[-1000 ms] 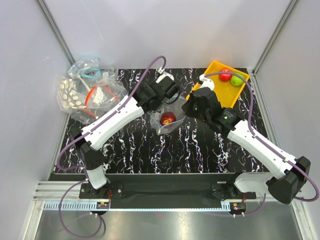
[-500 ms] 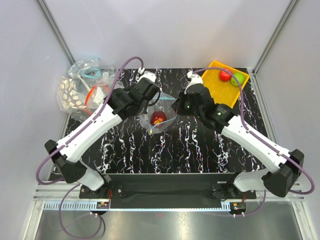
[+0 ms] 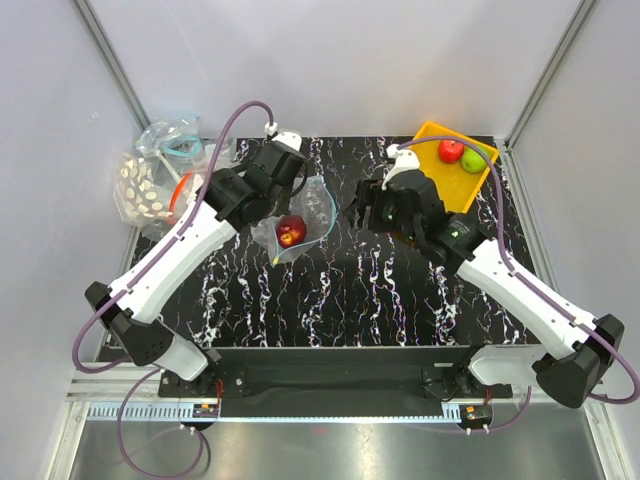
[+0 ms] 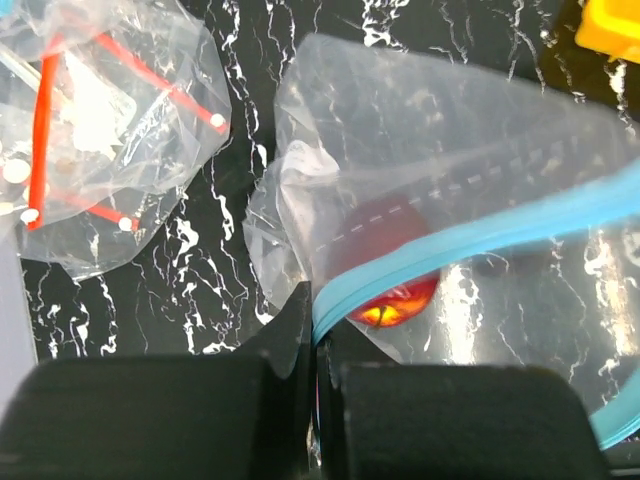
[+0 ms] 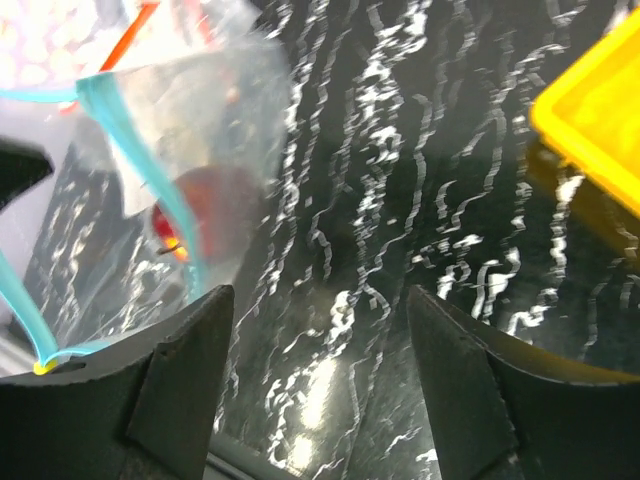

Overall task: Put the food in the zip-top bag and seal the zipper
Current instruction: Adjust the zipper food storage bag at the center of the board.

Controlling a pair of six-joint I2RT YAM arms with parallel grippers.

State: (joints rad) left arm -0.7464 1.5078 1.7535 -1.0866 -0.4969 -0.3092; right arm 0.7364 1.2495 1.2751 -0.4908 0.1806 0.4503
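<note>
the top view alone takes in both arms. the bag [image 3: 305, 222] hangs open left of centre with a dark red fruit [image 3: 291, 231] inside, and the red fruit [image 3: 450, 150] and green fruit [image 3: 472, 160] sit touching in the yellow tray [image 3: 440, 190] at upper right. a heap of other bags [image 3: 165, 185] lies at upper left.

from above, the arm hides the grip. the left wrist view shows it: the left fingers [image 4: 300, 400] are closed, pinching the bag by its teal strip [image 4: 480, 240], with the fruit dim behind the plastic. the right fingers [image 3: 353, 213] stand open and hold nothing; their own view shows black marbled surface [image 5: 330, 200] between them.

both wrist views cut the tray to a corner. the right one is blurred. whether the bag's bottom touches the surface i cannot tell.
</note>
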